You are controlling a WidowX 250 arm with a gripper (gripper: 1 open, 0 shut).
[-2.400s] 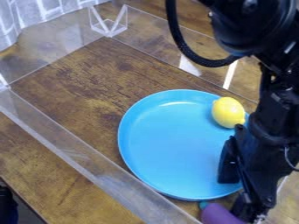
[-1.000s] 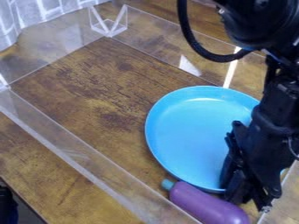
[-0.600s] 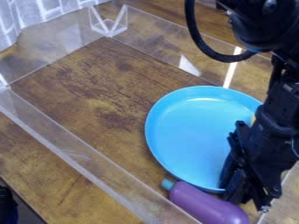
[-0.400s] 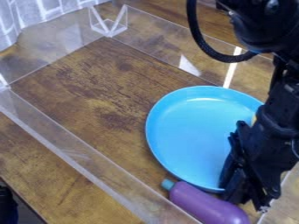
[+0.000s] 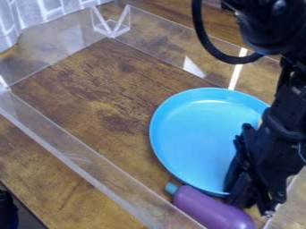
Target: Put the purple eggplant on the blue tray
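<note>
The blue tray (image 5: 198, 134) lies on the wooden table at the right. Just off its near rim, at the bottom edge of the view, lies the purple eggplant (image 5: 216, 213), its teal cap pointing left. My black gripper (image 5: 249, 199) points straight down over the tray's near right rim, right by the eggplant's right end. Its fingers look pressed together, and their tips merge into the dark arm. I cannot tell whether they touch the eggplant.
A low clear acrylic wall (image 5: 60, 143) runs along the table's left and near side, close to the eggplant. A small clear stand (image 5: 110, 20) sits at the back. Bare wood (image 5: 96, 80) stretches left of the tray. The arm's black cable loops above.
Over the last second nothing has visibly moved. Since the oldest frame the tray has shifted right, a yellow lemon on it is now almost hidden behind the arm, and more of the eggplant shows.
</note>
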